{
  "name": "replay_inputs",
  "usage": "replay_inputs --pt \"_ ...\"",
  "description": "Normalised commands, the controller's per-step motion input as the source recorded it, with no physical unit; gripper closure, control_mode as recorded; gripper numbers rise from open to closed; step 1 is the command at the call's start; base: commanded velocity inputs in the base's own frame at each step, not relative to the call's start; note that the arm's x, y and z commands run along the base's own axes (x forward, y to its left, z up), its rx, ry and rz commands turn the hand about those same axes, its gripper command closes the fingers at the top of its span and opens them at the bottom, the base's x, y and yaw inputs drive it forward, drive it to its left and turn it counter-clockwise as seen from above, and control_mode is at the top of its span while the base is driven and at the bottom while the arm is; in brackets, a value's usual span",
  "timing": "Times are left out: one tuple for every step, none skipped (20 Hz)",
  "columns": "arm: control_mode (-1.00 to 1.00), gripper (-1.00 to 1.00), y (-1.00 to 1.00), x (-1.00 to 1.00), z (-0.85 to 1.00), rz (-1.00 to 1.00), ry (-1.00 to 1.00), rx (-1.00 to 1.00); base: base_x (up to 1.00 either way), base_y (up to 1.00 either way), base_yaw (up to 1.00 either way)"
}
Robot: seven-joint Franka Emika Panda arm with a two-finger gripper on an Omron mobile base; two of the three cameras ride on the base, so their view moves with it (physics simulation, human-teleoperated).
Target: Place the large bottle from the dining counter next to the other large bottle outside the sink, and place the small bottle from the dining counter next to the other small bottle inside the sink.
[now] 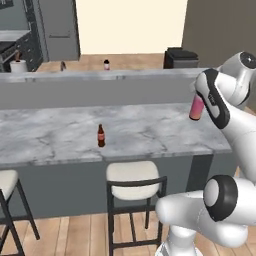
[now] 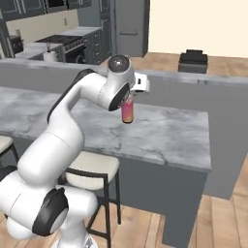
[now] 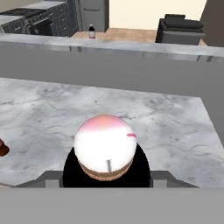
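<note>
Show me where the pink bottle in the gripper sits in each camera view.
Left base view: pink bottle at right, beside the forearm, lifted above the dining counter.
Right base view: centre, hanging under the wrist.
Hand view: low centre, seen end-on.
Shared landmark: the counter's grey-veined marble top.

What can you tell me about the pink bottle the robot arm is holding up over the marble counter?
The pink bottle looks like smooth plastic, pink at the top shading to orange lower down, with a pale rounded end and a tan band seen in the hand view. It hangs roughly upright, lifted clear of the dining counter, near that counter's right end. The gripper is clamped around its upper part; nothing else touches it.
</note>
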Motion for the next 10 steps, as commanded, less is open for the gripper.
replay_inputs --pt "1.0 1.0 0.0 0.0 0.0 0.0 0.0 0.0 -0.06 -0.32 0.2" --pt "1.0 1.0 0.0 0.0 0.0 0.0 0.0 0.0 -0.05 -0.3 0.2" --pt "1.0 1.0 0.0 0.0 0.0 0.0 0.0 0.0 -0.05 -0.29 0.2" --pt "1.0 1.0 0.0 0.0 0.0 0.0 0.0 0.0 -0.06 -0.28 0.21" --pt "1.0 1.0 0.0 0.0 0.0 0.0 0.0 0.0 -0.06 -0.26 0.21" --pt "1.0 1.0 0.0 0.0 0.0 0.0 0.0 0.0 -0.06 -0.26 0.21" --pt "1.0 1.0 0.0 0.0 0.0 0.0 0.0 0.0 -0.06 -0.26 0.21" --pt "1.0 1.0 0.0 0.0 0.0 0.0 0.0 0.0 -0.06 -0.28 0.21" --pt "1.0 1.0 0.0 0.0 0.0 0.0 0.0 0.0 -0.06 -0.3 0.2" --pt "1.0 1.0 0.0 0.0 0.0 0.0 0.0 0.0 -0.07 -0.32 0.2"
